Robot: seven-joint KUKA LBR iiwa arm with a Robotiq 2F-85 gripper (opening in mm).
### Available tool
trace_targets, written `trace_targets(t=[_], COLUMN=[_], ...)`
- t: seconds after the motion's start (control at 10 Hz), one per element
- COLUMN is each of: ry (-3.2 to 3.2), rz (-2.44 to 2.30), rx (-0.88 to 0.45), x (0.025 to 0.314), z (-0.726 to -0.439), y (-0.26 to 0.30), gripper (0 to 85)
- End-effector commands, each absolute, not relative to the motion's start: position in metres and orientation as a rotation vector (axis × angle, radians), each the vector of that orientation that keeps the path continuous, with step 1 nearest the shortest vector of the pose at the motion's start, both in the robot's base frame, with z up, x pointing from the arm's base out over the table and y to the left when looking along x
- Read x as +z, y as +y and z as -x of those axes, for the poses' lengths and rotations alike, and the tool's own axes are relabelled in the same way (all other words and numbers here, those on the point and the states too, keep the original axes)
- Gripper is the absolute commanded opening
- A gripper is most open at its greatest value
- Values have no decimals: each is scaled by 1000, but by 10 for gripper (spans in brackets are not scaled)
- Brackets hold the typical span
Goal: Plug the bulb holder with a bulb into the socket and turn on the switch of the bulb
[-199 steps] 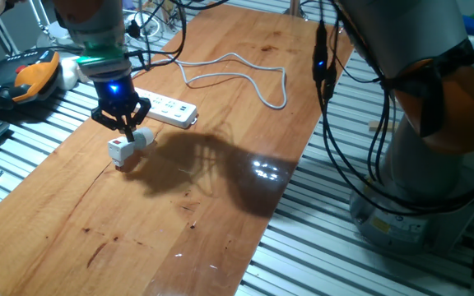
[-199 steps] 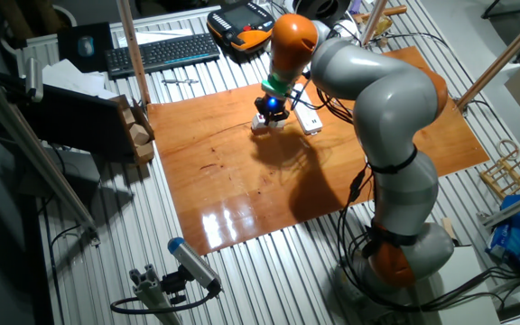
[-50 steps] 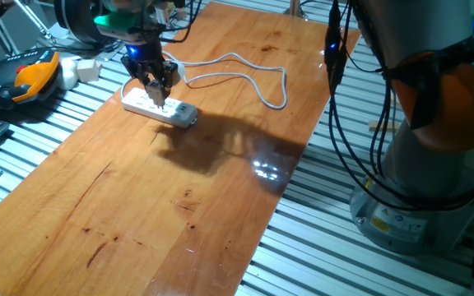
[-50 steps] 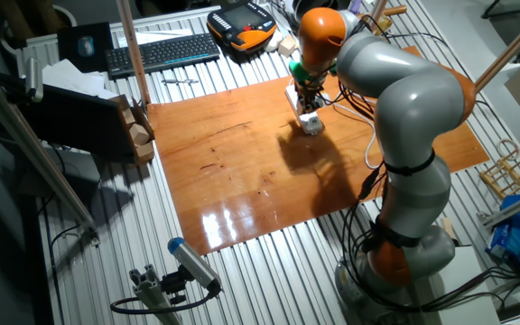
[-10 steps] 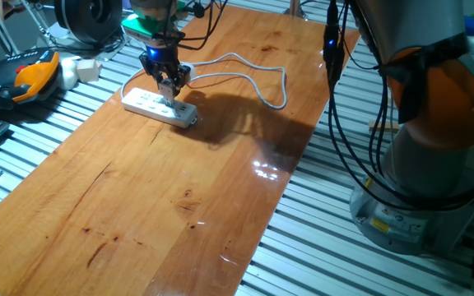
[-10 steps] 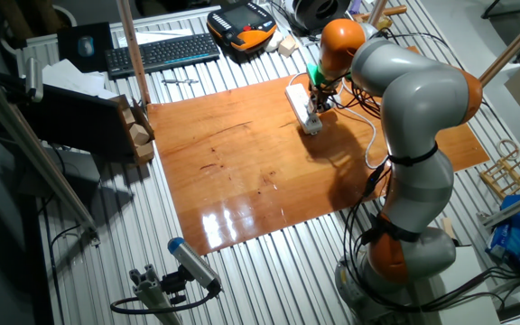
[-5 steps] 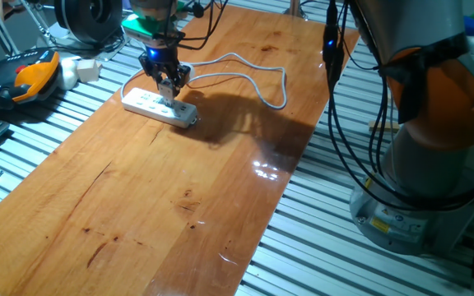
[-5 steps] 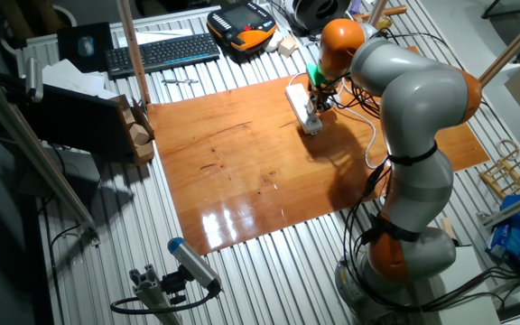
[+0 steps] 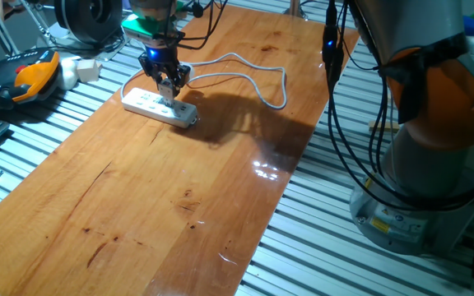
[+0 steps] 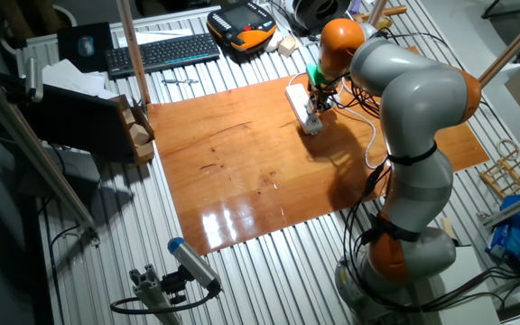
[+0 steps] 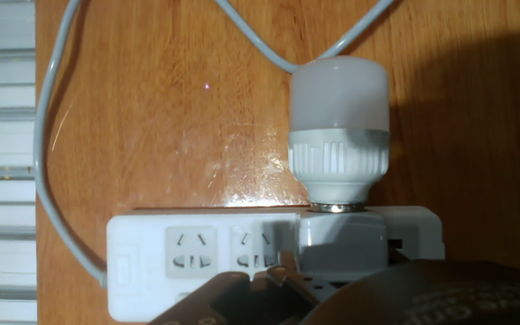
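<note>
The socket, a long white power strip [image 9: 158, 106], lies at the far left of the wooden table, and its white cable [image 9: 245, 79] loops to the right. My gripper [image 9: 168, 85] stands right over the strip, fingers drawn together on the bulb holder [image 11: 341, 246], which sits in an outlet near the strip's right end. The stubby white bulb [image 11: 339, 99] sticks out sideways from the holder and is unlit. The strip [image 11: 181, 259] shows free outlets to the left of the holder. The other fixed view shows my gripper [image 10: 314, 101] on the strip [image 10: 298, 97].
An orange teach pendant [image 9: 33, 72] and a small white adapter block [image 9: 85, 69] lie off the table's left edge. A keyboard [image 10: 161, 52] lies beyond it. The arm's base [image 9: 422, 181] and hanging black cables [image 9: 329, 74] stand at the table's right side.
Twenty seconds ago my empty gripper was above the holder on the bare table, five seconds ago I held it over the strip's middle. Over the last second nothing has visibly moved.
</note>
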State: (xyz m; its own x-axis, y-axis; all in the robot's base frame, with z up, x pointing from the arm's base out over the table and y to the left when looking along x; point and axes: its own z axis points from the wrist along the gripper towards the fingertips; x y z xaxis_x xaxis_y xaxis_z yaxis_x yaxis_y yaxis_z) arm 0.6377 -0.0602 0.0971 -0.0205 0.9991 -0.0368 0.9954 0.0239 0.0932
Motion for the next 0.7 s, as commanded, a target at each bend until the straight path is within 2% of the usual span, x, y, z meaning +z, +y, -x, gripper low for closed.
trace_targets(t=[0.0,0.6], ry=[2177,2169], rz=[-2133,-2127], rx=[64,62], x=[97,95], z=[-638,-638], y=[-60,-60], gripper=[0,0])
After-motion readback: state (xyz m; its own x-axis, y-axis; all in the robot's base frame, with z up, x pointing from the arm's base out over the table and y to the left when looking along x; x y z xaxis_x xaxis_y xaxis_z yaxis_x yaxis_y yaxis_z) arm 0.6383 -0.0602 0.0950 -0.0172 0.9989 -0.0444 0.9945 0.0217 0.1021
